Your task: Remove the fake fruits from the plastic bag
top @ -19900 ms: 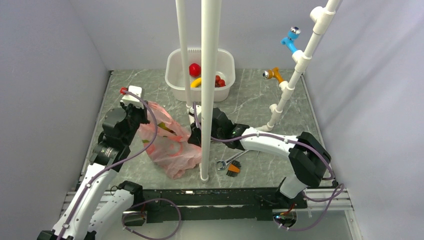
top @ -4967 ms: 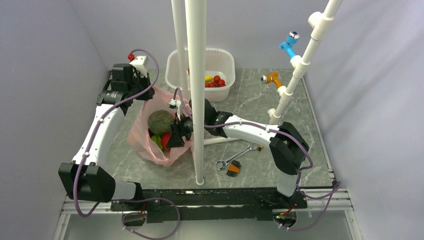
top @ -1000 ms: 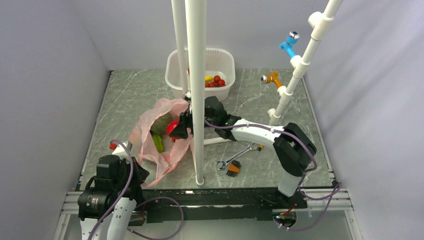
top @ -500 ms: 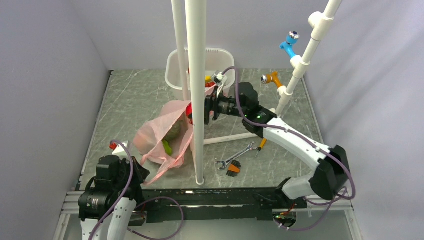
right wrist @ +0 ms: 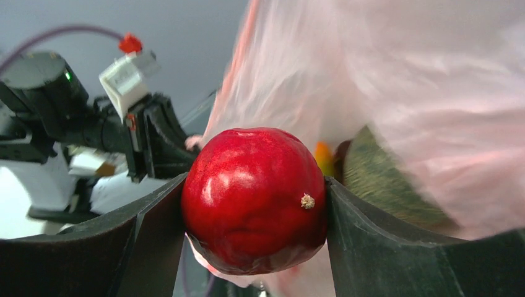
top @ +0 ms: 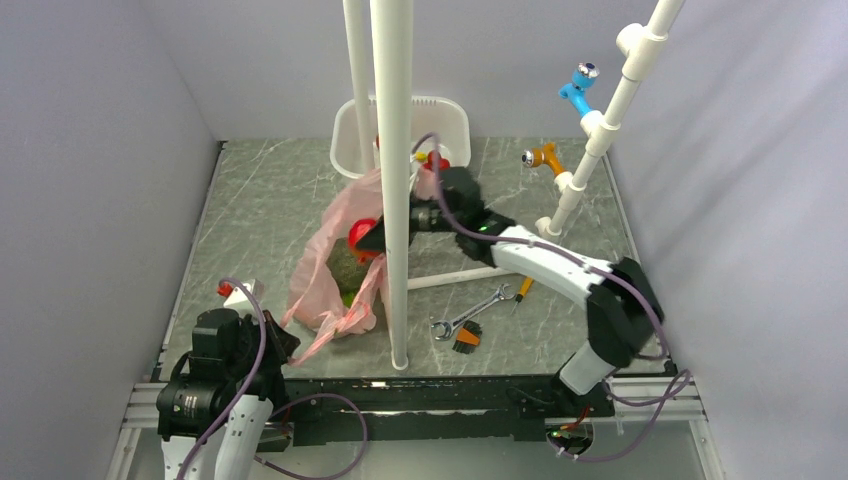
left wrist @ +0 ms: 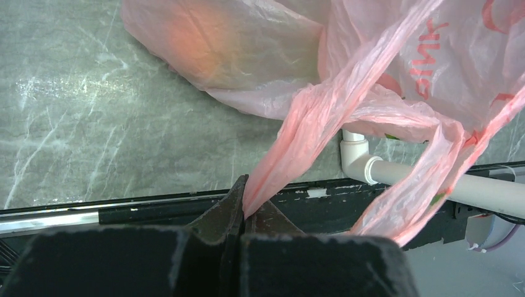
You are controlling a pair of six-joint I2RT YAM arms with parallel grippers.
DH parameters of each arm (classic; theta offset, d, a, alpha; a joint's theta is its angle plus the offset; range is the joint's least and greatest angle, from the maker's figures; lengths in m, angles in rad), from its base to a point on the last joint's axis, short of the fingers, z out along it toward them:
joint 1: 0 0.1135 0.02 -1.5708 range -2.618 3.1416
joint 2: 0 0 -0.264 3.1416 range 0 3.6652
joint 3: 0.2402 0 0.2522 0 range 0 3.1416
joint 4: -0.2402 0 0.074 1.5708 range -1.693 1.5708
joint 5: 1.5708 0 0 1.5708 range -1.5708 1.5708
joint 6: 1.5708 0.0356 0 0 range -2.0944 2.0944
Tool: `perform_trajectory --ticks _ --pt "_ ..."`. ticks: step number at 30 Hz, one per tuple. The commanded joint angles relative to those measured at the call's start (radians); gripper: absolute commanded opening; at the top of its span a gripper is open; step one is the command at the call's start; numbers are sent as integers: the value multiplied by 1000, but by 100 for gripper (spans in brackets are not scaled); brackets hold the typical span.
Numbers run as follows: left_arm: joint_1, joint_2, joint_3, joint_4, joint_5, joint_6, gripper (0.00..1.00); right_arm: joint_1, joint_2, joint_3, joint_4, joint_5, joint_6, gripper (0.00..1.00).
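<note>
Because moulded from hard, shiny plastic, likely to handle as a light, stiff, slick shell: glossy red round toy fruit [right wrist: 254,198], seated between the two dark fingers [right wrist: 155,235] of the right gripper [right wrist: 254,207], jaws spread wide around its middle, small pale stem nub turned toward the wrist camera. Apparently lifted clear of the grey marbled table [top: 270,190], at the mouth of the thin crinkly translucent pink plastic carrier bag [top: 325,265], just beside the tall white upright pole [top: 392,200] in the top view. Best gripped across the widest girth, as here; nearer either end, liable to squirt out. No call for a hard squeeze, judging by the material. Through the film: dull-green ball [right wrist: 384,179] close behind the red piece, small bright-green piece [top: 349,297] lower down, and something orange-yellow between, too blurred to name. Film itself soft, limp and light, prone to cling and drag along with a lifted fruit, hence worth anchoring. Anchored by the left gripper [left wrist: 242,207], clamped tight on a twisted loop handle [left wrist: 291,142] near the table's front edge, handle drawn taut. Red and yellow bits showing in the white rectangular plastic tub [top: 450,105] at the back. Ball bigger than the rest, probably wanting wider jaws and a grasp across its equator.
</note>
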Motion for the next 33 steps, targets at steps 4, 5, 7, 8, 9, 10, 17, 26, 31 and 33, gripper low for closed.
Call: perform_trajectory --ticks 4,5,7,8,9,10,17,26,31,33 --pt "5 20 -5 38 6 -8 0 152 60 36 267 -140 241 0" --pt "5 16 -10 39 7 -9 0 148 42 23 298 -144 266 0" --pt "5 5 -8 38 -3 -14 0 138 0 20 289 -144 269 0" --pt "5 2 -10 41 -3 -14 0 135 -22 26 266 -144 258 0" --pt "5 3 -10 43 -3 -15 0 133 -50 33 239 -149 249 0" --pt "5 8 -10 42 -2 -14 0 129 -73 42 216 -155 235 0" --pt "5 25 -12 41 5 -11 0 6 -248 117 -63 19 36 0" --pt "5 26 -15 43 11 -7 0 -95 -218 325 -322 580 -272 0" --pt "5 32 -17 43 16 -3 0 -126 -46 461 -293 859 -369 0" --pt "5 32 -17 46 14 -5 0 -137 49 541 -293 912 -428 0"
